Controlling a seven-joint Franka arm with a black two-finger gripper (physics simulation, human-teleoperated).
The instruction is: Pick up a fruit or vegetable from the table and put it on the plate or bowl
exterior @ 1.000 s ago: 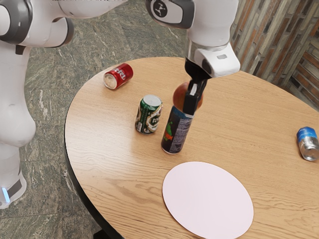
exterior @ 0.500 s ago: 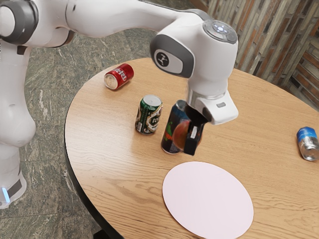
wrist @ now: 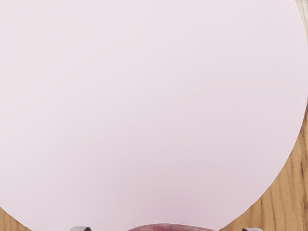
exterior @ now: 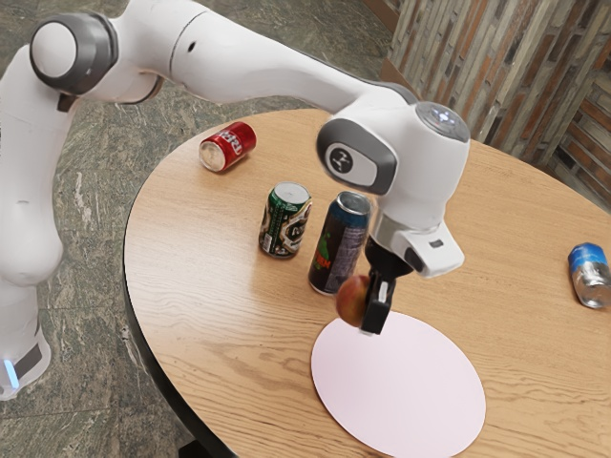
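Claw (exterior: 362, 313) pinching red fruit (exterior: 349, 298) (apple-like) over pink plate (exterior: 410, 391) rim, near dark can (exterior: 336, 243).

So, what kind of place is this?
Probably a café or dining room, simulated: a round wooden table with a plate, a stone floor and a slatted wood wall.

In the exterior view, the near finger of the end effector (exterior: 366, 310) covers one side of the fruit (exterior: 349, 298), and the fruit hides the other finger and a bit of the tall dark can (exterior: 333, 250), whose label is too small to read. That view's right edge cuts off the blue can (exterior: 590, 274) and the desk (exterior: 220, 315). In the wrist view the plate (wrist: 144, 106) runs past the edges, and the fruit (wrist: 166, 227) is a blurred reddish sliver.
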